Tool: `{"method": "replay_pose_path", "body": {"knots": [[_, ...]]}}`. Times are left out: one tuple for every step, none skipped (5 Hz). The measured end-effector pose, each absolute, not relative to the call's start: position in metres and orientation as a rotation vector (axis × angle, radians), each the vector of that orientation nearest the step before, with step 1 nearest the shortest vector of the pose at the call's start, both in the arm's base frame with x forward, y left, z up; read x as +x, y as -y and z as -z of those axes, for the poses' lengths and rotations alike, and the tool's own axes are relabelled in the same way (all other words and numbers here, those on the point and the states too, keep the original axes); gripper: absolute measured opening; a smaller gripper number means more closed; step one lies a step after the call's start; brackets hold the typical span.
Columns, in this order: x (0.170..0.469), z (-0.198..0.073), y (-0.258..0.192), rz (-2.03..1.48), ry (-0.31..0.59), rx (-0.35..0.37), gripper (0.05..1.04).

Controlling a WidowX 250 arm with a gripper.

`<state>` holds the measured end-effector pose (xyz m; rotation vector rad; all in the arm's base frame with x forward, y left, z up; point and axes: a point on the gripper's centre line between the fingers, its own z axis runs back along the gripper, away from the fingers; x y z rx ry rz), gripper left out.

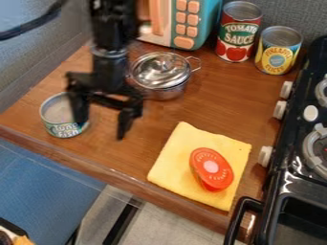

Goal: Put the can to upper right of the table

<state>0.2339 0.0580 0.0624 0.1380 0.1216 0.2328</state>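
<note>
And here's the brown wooden desk [236, 98], grey wall [284, 12] rising behind it, blue surface [41, 174] down at lower left.

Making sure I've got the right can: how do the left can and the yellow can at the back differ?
The left can is low and squat; the yellow can is taller. The left can has a teal label, the yellow can a mostly yellow one. Both are round and stand upright.

Bright yellow cloth [172, 161], red tomato slice [212, 167], teal-and-pink toy microwave [186, 24].
</note>
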Motion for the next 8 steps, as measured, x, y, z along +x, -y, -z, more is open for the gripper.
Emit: {"method": "replay_pose_path", "body": {"knots": [[0.223,-0.052,-0.073,-0.263,-0.126,0.144,1.001],[0.223,-0.049,-0.087,-0.305,-0.098,0.144,1.001],[0.223,-0.042,-0.098,-0.333,-0.119,0.139,1.001],[0.234,-0.038,-0.109,-0.354,-0.123,0.129,1.001],[0.244,-0.029,-0.124,-0.399,-0.142,0.116,1.001],[0.257,-0.027,-0.138,-0.429,-0.159,0.101,1.0],[0.279,-0.026,-0.146,-0.408,-0.163,0.095,1.0],[0.305,-0.028,-0.154,-0.404,-0.142,0.109,1.0]]}}
